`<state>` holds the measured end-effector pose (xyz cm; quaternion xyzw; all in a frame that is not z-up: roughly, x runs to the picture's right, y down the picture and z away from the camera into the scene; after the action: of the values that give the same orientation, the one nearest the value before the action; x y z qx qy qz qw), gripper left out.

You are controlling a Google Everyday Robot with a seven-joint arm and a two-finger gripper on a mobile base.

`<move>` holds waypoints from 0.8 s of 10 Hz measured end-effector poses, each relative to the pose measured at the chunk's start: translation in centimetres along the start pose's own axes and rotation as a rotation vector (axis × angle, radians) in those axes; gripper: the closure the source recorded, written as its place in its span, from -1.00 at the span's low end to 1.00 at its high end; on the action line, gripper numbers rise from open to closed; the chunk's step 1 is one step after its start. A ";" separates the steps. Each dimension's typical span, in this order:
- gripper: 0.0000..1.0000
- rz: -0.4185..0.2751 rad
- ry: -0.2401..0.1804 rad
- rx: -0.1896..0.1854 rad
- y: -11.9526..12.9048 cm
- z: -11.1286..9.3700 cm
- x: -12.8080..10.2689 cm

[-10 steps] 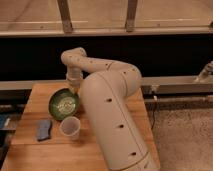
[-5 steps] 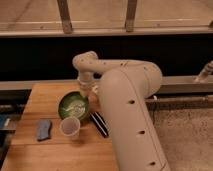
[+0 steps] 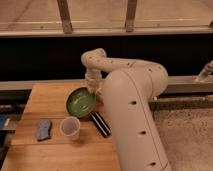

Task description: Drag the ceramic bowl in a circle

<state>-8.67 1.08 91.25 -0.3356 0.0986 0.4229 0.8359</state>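
Note:
The green ceramic bowl (image 3: pixel 80 103) sits on the wooden table (image 3: pixel 47 95), near its middle, and looks slightly tipped, with its right rim raised. My gripper (image 3: pixel 93 88) comes down from the white arm onto the bowl's far right rim. The wrist hides the point of contact. The large white arm link (image 3: pixel 132 120) covers the table's right part.
A translucent white cup (image 3: pixel 70 128) stands just in front of the bowl. A blue-grey sponge-like object (image 3: pixel 44 129) lies at the front left. A black bar-shaped object (image 3: pixel 100 124) lies to the right of the cup, by the arm. A dark wall and rail run behind.
The bowl has slid to the right across the table along with the gripper. The black object has come into view. The cup and the blue-grey object stay in place.

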 end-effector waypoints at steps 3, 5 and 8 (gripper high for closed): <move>0.95 -0.072 -0.016 -0.016 2.0 0.3 -4.3; 0.60 -0.152 -0.008 -0.031 4.9 0.8 -6.0; 0.03 -0.229 0.020 -0.065 8.3 1.5 -5.2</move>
<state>-18.54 2.20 90.74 -0.3758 0.0542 0.3243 0.8664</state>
